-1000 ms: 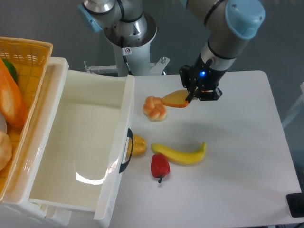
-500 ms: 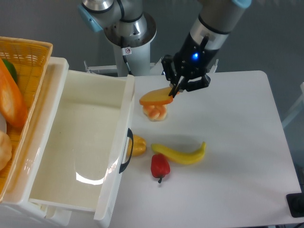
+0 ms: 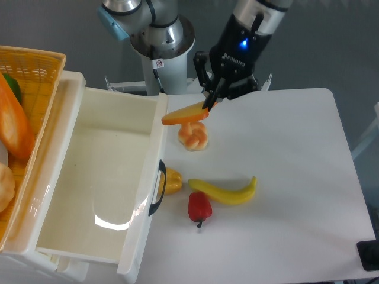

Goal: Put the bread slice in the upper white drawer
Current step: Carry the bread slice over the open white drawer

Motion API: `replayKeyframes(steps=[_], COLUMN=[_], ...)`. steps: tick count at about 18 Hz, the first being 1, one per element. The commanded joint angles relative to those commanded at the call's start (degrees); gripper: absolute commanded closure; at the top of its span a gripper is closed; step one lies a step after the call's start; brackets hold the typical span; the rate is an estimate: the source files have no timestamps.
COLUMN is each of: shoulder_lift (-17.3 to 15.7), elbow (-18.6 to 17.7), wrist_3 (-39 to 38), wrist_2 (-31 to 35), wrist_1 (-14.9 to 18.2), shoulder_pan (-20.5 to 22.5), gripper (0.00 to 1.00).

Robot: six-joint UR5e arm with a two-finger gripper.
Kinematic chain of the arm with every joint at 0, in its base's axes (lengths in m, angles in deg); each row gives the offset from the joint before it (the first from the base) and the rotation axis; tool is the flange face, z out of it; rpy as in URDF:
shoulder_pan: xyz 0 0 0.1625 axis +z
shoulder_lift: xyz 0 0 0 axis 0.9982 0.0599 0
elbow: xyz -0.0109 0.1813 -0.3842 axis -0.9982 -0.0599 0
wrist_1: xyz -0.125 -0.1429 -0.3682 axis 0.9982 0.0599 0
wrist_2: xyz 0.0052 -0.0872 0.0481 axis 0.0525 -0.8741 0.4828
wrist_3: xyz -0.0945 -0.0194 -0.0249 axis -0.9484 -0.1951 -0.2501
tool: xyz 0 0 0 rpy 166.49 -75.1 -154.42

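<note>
the tool (image 3: 208, 105) grips the bread slice (image 3: 185, 114) by its right edge, lifted above the counter (image 3: 296, 177), just right of the upper white drawer (image 3: 100, 177). carrying over and release remain.

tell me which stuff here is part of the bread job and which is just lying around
Part of the job:
bread slice, held in the gripper
upper white drawer, open

Just lying about:
knotted bun
banana
red pepper
small yellow item by the drawer handle
woven yellow basket with its long orange carrot
</note>
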State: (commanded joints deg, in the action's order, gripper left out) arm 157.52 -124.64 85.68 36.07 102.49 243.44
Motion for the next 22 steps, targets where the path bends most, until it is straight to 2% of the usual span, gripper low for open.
replayKeyframes(steps=[5,10,15,22], shoulder_lift=[-1.14,-1.85,-1.76,-0.80], elbow=[-0.52,-1.93,-4.21,-4.92], wrist_3=[-1.32,-2.38,-2.56,-4.93], wrist_2=[-1.42,-2.13,-2.04,-2.04], wrist_1=[0.00,-0.44,-0.53,-0.88], shoulder_pan=[-0.08,-1.93,-4.91,-8.78], gripper=[1.00,1.00,1.00,1.00])
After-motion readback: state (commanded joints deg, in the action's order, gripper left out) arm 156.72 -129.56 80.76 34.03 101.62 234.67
